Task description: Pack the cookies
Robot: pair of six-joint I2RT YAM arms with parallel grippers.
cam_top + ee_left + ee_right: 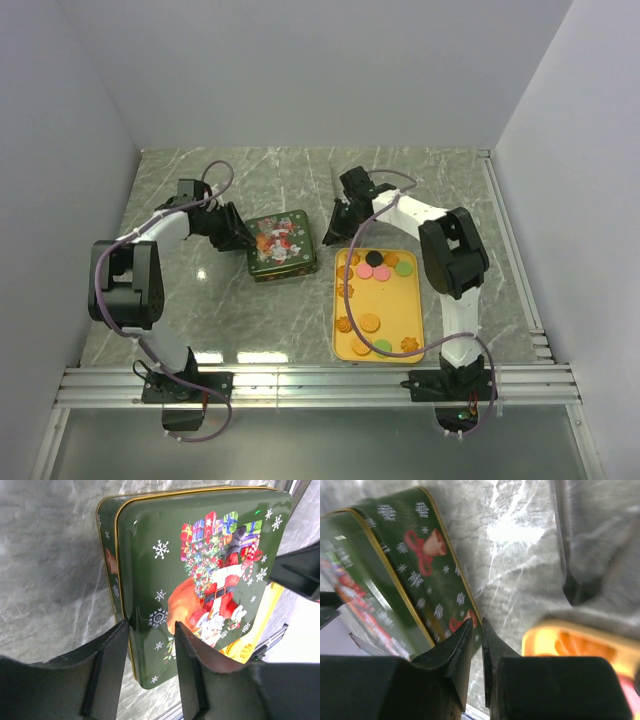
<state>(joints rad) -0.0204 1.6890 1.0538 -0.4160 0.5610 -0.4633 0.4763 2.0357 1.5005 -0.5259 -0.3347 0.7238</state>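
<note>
We are holding our left claw (152, 630) open astride the edge of the green tin (200, 555), our right claw (476, 627) hovering closed near the cookies (381, 272).

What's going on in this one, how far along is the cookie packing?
Early stage, it seems. The green Christmas tin sits with its lid on. The left end effector is open, astride the tin's edge, while the right end effector, nearly shut and holding nothing visible, sits close to the tin's opposite side. The cookies lie on the yellow tray beside the tin.
</note>
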